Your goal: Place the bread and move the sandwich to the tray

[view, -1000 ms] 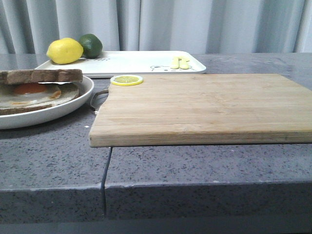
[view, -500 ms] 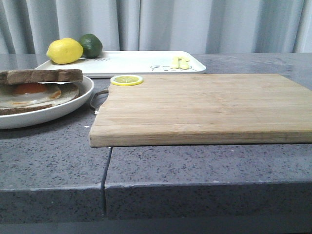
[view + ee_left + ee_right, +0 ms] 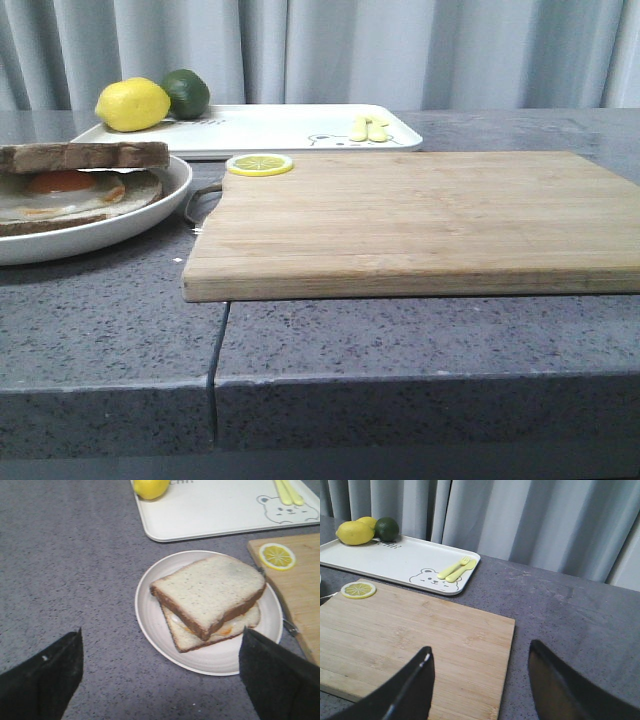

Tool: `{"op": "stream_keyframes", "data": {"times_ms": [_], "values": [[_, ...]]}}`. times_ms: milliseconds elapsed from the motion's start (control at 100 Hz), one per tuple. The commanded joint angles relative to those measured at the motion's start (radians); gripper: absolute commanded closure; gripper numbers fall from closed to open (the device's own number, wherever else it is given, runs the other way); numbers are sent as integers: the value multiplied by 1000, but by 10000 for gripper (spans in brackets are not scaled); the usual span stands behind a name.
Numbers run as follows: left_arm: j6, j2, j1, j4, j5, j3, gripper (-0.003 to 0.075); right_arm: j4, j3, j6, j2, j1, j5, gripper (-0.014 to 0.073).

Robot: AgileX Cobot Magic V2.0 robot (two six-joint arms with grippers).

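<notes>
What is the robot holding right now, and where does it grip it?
Nothing. The left hand hangs open above the sandwich on its plate, and the right hand is open over the cutting board, both empty.

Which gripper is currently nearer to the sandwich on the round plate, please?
The left gripper: it hangs open well above the sandwich, its fingers flanking the plate. The right gripper, also open, is over the cutting board's far end, away from the plate.

Kitchen-like setup: grey stone counter (image 3: 400,330), wooden cutting board (image 3: 420,220), curtains (image 3: 350,50).
</notes>
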Motion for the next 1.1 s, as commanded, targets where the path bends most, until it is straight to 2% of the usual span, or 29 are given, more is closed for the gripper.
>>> {"op": "stream_keyframes", "data": {"times_ms": [0,520,790,1090], "values": [[-67,25,2,49,-72,-34,143,-6,-25,2,11,-5,-87,166],[-145,289,4,59,-146,-28,143,-6,-25,2,11,-5,-87,166],[-145,358,93,39,-175,-25,143,-6,-25,2,11,-5,-87,166],[-145,381,114,-40,-283,77,143,-6,-25,2,11,-5,-87,166]]}}
